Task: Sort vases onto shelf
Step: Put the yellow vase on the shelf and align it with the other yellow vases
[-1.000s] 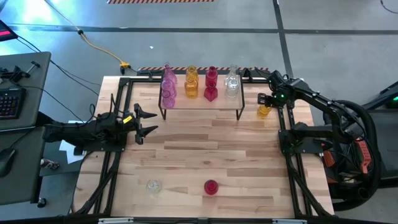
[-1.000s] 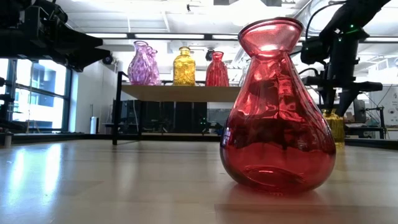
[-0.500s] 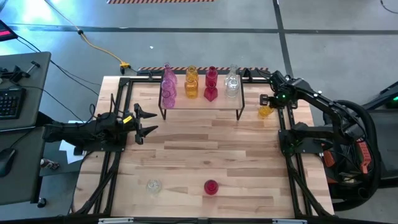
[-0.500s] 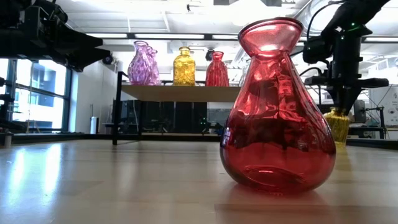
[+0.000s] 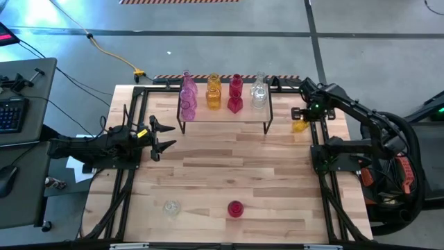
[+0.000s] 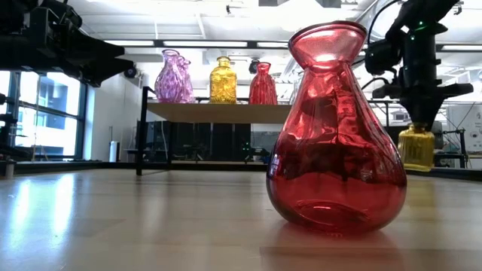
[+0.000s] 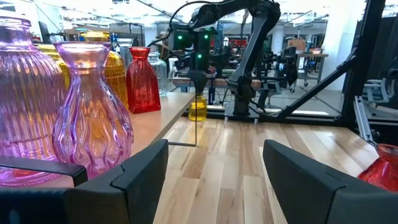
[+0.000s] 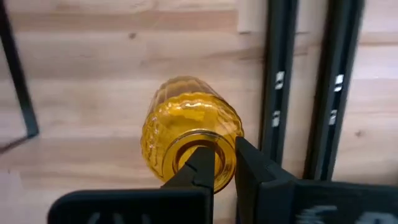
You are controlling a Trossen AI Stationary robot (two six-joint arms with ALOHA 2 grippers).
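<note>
Right end effector (image 8: 216, 167) shut on yellow vase (image 8: 189, 134) rim, seemingly clear of table (image 5: 222, 160).

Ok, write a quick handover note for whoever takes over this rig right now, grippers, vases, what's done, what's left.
Right gripper: shut on the rim of the yellow vase, lifted off the table just right of the shelf.
Left gripper: open, empty, waiting at the table's left side.
Done: pink, amber, red and clear vases stand in rows on the shelf.
Left: place the yellow vase; then the red vase and clear vase, both near the front edge.
</note>
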